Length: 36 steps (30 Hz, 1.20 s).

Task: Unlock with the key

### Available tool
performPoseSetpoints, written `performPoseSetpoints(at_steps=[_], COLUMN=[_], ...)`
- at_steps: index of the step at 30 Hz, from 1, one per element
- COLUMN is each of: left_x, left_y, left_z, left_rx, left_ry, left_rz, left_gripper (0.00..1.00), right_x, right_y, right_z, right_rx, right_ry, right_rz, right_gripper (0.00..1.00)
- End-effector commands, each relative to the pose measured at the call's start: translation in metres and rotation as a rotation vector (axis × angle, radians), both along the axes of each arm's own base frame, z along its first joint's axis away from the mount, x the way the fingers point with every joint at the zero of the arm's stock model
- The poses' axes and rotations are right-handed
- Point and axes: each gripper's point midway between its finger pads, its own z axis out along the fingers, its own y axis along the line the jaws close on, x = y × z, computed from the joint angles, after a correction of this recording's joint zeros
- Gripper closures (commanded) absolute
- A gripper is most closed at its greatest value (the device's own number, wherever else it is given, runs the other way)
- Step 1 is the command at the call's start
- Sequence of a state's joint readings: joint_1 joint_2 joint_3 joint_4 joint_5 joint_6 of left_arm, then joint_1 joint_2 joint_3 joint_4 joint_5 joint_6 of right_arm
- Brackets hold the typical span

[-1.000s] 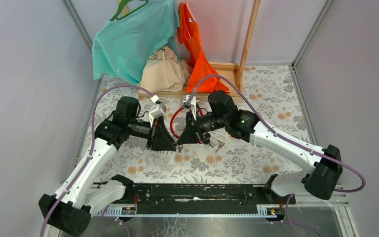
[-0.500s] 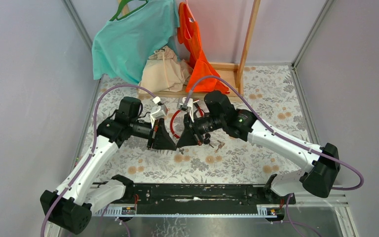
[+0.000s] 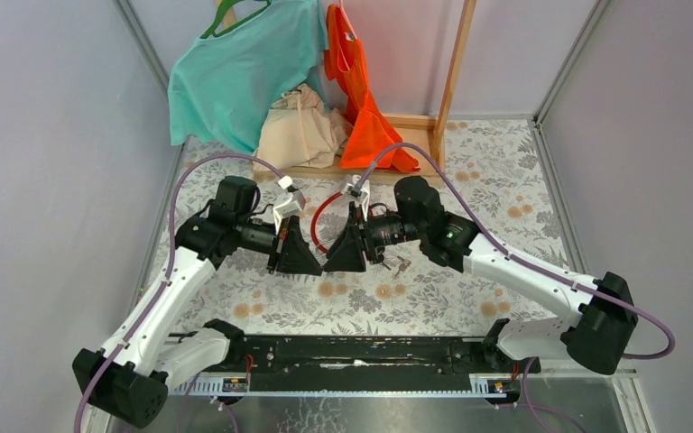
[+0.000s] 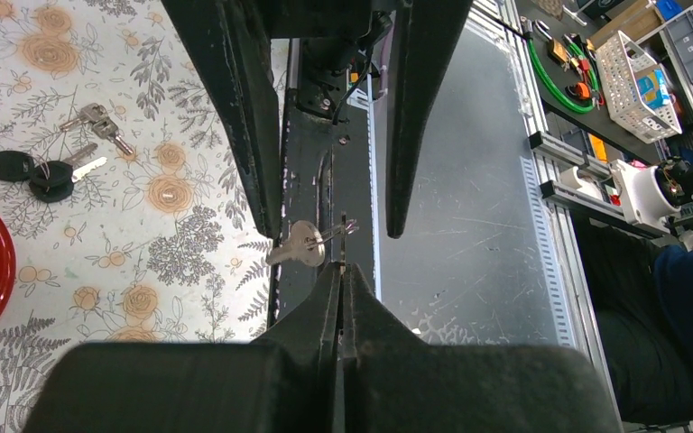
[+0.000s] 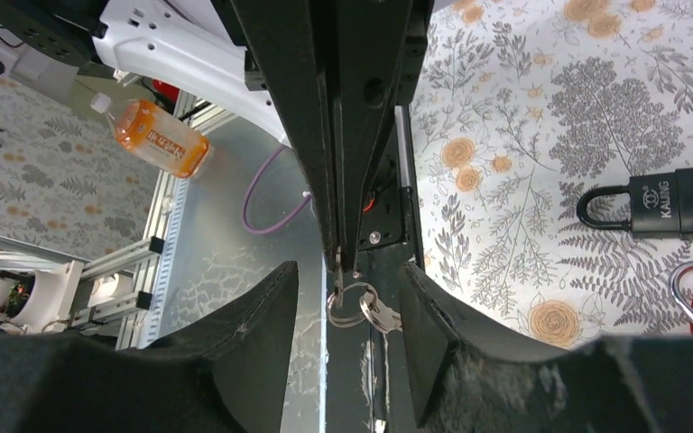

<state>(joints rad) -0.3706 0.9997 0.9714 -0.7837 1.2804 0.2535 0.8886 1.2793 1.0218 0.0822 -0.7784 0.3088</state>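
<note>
Our left gripper (image 4: pixel 340 271) is clamped on the key (image 4: pixel 296 245); our right gripper (image 5: pixel 347 302), at three o'clock, has just parted; handover looks done.

A robotics lab test cell is shown. The tabletop (image 3: pixel 505 180), covered with a floral cloth, is boxed in by plain grey panels (image 3: pixel 45 135) and edged by an aluminium rail (image 3: pixel 370 388). A wooden rack (image 3: pixel 456 72) hung with a teal shirt (image 3: pixel 235 81) is stood at the back. Beyond the rail, a white basket (image 4: pixel 636 86) of small parts, green cables (image 4: pixel 555 81) and an orange bottle (image 5: pixel 161 137) are seen.
</note>
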Motion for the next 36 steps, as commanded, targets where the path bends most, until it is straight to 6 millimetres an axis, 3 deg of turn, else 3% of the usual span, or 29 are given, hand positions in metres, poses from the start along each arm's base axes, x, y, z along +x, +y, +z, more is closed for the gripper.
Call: performPoseSetpoints(at_steps=[1, 7, 27, 30, 34, 36], left_x=[-0.005, -0.004, -0.007, -0.007, -0.006, -0.005], left_y=[-0.001, -0.001, -0.001, -0.001, -0.001, -0.001], left_z=[0.015, 0.017, 0.024, 0.024, 0.024, 0.024], left_rx=[-0.031, -0.031, -0.051, -0.051, -0.048, -0.044], left_ry=[-0.018, -0.025, -0.017, -0.018, -0.025, -0.028], left_rz=[-0.024, -0.020, -0.038, -0.037, -0.032, -0.028], left_gripper=[1.00, 1.00, 1.00, 1.00, 1.00, 1.00], right_x=[0.001, 0.000, 0.004, 0.003, 0.002, 0.001], right_y=[0.005, 0.009, 0.007, 0.008, 0.008, 0.007], right_z=[0.031, 0.030, 0.010, 0.014, 0.016, 0.014], right_rx=[0.114, 0.120, 0.074, 0.086, 0.092, 0.090], right_ry=[-0.025, -0.004, -0.003, -0.002, 0.003, 0.009], right_rz=[0.012, 0.033, 0.007, 0.010, 0.016, 0.017], right_gripper=[0.48, 0.58, 0.50, 0.61, 0.96, 1.00])
